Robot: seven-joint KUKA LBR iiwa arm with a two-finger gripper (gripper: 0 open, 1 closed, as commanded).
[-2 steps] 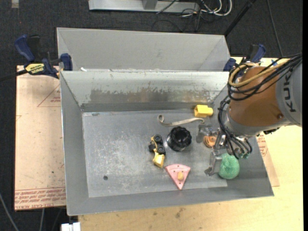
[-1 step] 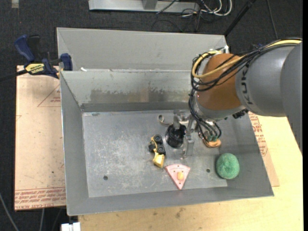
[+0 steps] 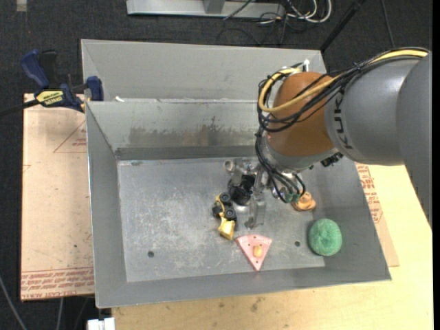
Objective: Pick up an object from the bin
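**Gripper hanging low by a yellow-and-black toy at the middle of the bin**

The grey metal bin (image 3: 165, 205) is sitting with its sloped walls funnelling loose things onto the flat floor, which is probably why they are lying clustered toward the centre and the near side. The arm (image 3: 385, 115) is arching in from the right, with its orange cover (image 3: 302, 115) and looped cables facing the camera. That posture suggests it is pointing the wrist straight down for a pick from above. The gripper (image 3: 249, 208) is hanging low over the middle of the floor. Whether it is open or closed I cannot tell, because the wrist is blocking the view.

A green ball (image 3: 324, 237) is resting well apart, near the right wall. A pink triangular piece (image 3: 254, 248) is lying flat just in front of the gripper. The likeliest target, by my judgement, is the small yellow-and-black toy (image 3: 225, 220), which is lying just beside the gripper on the view's left. A tiny orange piece (image 3: 303, 201) is peeking out under the wrist.
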